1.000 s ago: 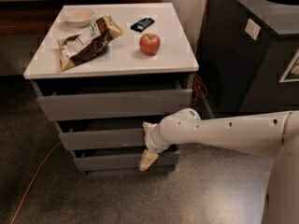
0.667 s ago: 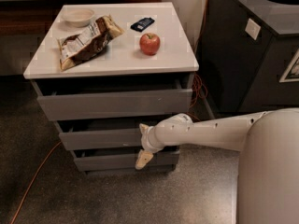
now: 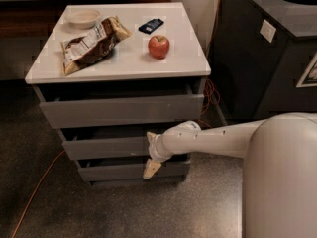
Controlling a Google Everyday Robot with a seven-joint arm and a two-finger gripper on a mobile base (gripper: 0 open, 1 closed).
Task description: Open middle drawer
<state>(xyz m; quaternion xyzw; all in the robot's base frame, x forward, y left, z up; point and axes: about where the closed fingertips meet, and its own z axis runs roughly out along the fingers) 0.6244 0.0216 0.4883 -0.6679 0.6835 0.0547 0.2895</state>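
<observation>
The middle drawer point(image 3: 106, 148) is a wide grey handleless front of medium height in a white-topped cabinet point(image 3: 188, 66). It stands slightly out, with a dark gap above its top edge. The taller top drawer point(image 3: 119, 110) above it is pulled out further. The shortest bottom drawer point(image 3: 124, 171) sits below it. My gripper point(image 3: 151, 161) is at the right part of the middle drawer's front, up against it and reaching down over the bottom drawer's top edge. My white arm point(image 3: 218, 138) comes in from the right.
On the cabinet top lie a red apple point(image 3: 158, 46), a chip bag point(image 3: 91, 43), a white bowl point(image 3: 83, 18) and a small dark packet point(image 3: 151, 25). A large black bin point(image 3: 267, 53) stands at the right. An orange cable point(image 3: 37, 187) runs over the floor at the left.
My gripper has shifted slightly left along the middle drawer's front, and my arm's white shell now fills more of the lower right. The drawers look unchanged.
</observation>
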